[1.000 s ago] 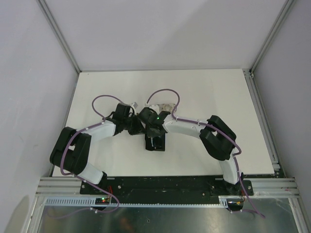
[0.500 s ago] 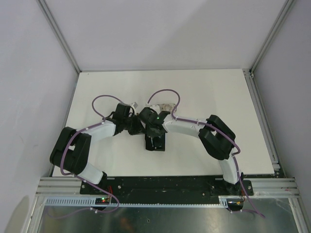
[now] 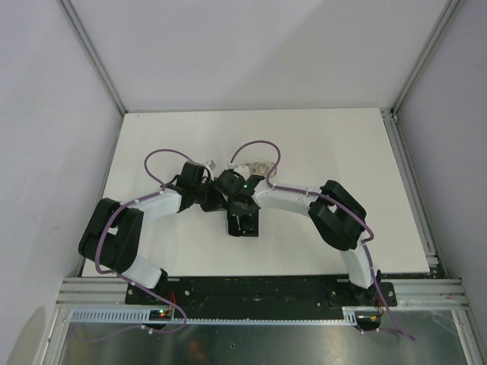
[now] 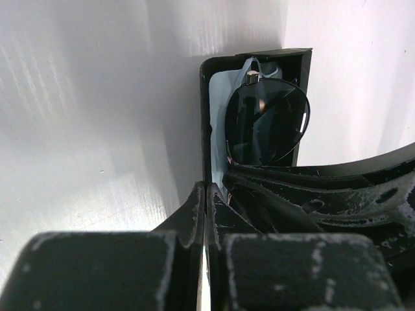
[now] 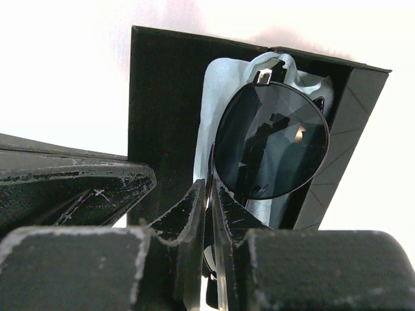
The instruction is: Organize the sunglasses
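**Wire-frame sunglasses being held in the open black case**

Both arms are reaching inward and meeting over the middle of the white tabletop (image 3: 342, 152), their wrists crowding together above the black case (image 5: 162, 97). The case is lying open near the centre, somewhat toward the near edge, with a light blue cloth (image 5: 217, 97) lining its inside.

The sunglasses (image 5: 271, 142), the pair with the thin dark wire frame and rounded dark lenses, are sitting inside the case on the cloth. One lens is showing fully, lying roughly flat on the lining. The rest of the frame is running down behind the fingers and is hidden.

The right tool (image 5: 209, 207) is showing its fingers pressed almost together, and the thin rim of the sunglasses is passing into the narrow slit between them, so it is pinching the frame at the near end of the case.

The left tool (image 4: 205, 214) is sitting just beside it, on the case's long side. Its fingers are likewise drawn together, with only a hairline gap, and the upright edge of the case wall is running straight into that gap, so it is gripping the case wall.

Beyond the two wrists, a beige case (image 3: 257, 165) is lying on the tabletop, partly hidden by cables.
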Controlling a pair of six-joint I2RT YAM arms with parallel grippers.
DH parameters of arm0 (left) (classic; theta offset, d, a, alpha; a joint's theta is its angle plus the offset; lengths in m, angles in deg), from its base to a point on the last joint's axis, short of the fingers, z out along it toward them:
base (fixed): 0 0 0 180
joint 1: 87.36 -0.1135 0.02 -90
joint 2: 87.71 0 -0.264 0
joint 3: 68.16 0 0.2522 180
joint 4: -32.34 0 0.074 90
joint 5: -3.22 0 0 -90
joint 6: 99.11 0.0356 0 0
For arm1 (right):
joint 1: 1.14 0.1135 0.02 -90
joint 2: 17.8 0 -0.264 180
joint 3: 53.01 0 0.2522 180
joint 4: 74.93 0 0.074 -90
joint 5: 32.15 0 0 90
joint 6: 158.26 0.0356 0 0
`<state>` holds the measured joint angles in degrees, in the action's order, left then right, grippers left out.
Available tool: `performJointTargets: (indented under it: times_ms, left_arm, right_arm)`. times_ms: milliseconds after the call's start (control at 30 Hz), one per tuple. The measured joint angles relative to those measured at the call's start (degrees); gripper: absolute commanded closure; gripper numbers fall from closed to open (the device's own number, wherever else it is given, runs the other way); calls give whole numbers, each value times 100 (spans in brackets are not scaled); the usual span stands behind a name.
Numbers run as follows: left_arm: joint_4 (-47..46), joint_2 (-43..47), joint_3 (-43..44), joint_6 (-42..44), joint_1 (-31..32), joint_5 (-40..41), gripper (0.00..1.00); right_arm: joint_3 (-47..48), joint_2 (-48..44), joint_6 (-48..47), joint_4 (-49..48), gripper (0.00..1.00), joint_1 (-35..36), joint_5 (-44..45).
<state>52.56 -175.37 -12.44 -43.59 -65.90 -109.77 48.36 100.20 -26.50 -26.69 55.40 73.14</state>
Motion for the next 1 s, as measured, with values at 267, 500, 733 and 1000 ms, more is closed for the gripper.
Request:
performJointTargets:
  times_ms: [267,500,733,1000]
  left_arm:
    - [-9,-33,0,0,0,-15,100]
    - [-22,-57,2,0,-11,-17,100]
    - [-105,-96,17,0,-11,-42,100]
    - [-127,-136,28,-2,-11,-122,100]
  right_arm:
    - [114,107,35,98,100,31,79]
    - [103,92,92,70,100,7,33]
    - [-249,-354,120,-212,100,-138,-243]
    - [-1036,-1064,192,-1139,100,-485,-942]
